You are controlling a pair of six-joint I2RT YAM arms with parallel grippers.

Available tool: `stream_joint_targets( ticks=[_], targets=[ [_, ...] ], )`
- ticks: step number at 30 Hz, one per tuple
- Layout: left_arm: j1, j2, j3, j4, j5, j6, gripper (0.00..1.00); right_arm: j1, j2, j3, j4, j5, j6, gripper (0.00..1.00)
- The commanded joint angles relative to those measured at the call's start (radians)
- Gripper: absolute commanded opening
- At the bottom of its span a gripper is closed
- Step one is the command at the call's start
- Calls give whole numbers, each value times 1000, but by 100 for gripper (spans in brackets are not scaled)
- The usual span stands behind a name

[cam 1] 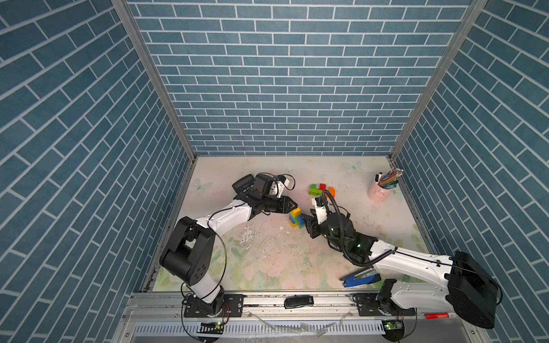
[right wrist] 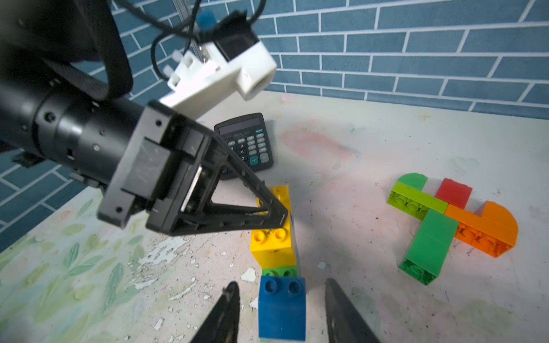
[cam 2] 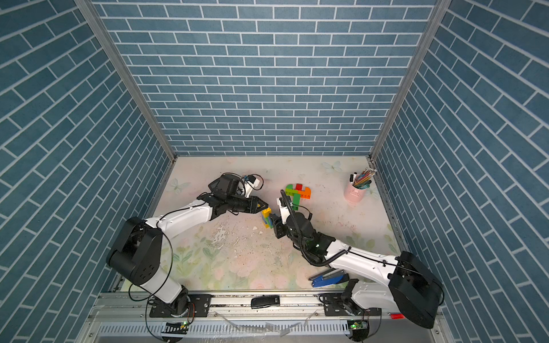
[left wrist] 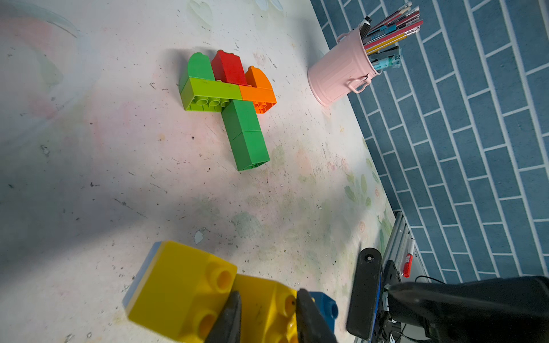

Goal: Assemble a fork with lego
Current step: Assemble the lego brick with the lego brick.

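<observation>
A joined run of lego [cam 1: 296, 218] [cam 2: 266, 217] is held up over mid-table: two yellow bricks, a green one, then a blue brick [right wrist: 281, 311]. My left gripper [left wrist: 269, 297] [cam 1: 294, 206] is shut on the end yellow brick [left wrist: 261, 314]. My right gripper [right wrist: 282, 285] [cam 1: 306, 221] is open and straddles the blue end, with a gap on each side. Further back lies a fork-shaped lego piece [cam 1: 319, 190] [left wrist: 225, 92] [right wrist: 439, 225]. It has green, red and orange prongs on a lime and orange bar, with a green handle.
A calculator [right wrist: 246, 142] [cam 1: 242, 182] lies behind the left arm. A pink cup of pens [cam 1: 378, 191] [left wrist: 341, 74] stands back right. A blue stapler [cam 1: 359, 279] lies under the right arm at the front. Blue brick-pattern walls enclose the table.
</observation>
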Motion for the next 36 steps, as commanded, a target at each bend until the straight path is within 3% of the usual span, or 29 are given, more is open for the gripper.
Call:
stream_joint_targets(
  ticks=[1,6,9,12,15,19,27,31,36],
  targets=[
    [-2,25,4,-47,-17,10,33,-57,-21,18,-52,-32,115,47],
    [-2,24,4,-51,-17,11,33,-168,-1,-42,57,-188,312,47],
    [-2,26,7,-53,-16,11,34,-204,24,-95,213,-310,379,44],
    [-2,27,9,-56,-16,12,33,-216,33,-123,301,-418,386,42],
    [-2,30,10,-52,-13,11,33,-211,33,-50,139,-492,294,44],
    [-2,37,12,-47,-11,10,33,-160,38,65,-167,-351,175,46],
    [-3,37,13,-55,-14,11,32,-71,122,225,-431,-151,95,48],
    [-2,39,13,-57,-15,11,32,-48,158,264,-486,-95,93,49],
    [-2,41,13,-55,-14,12,32,-34,193,300,-488,-120,73,50]
  ],
)
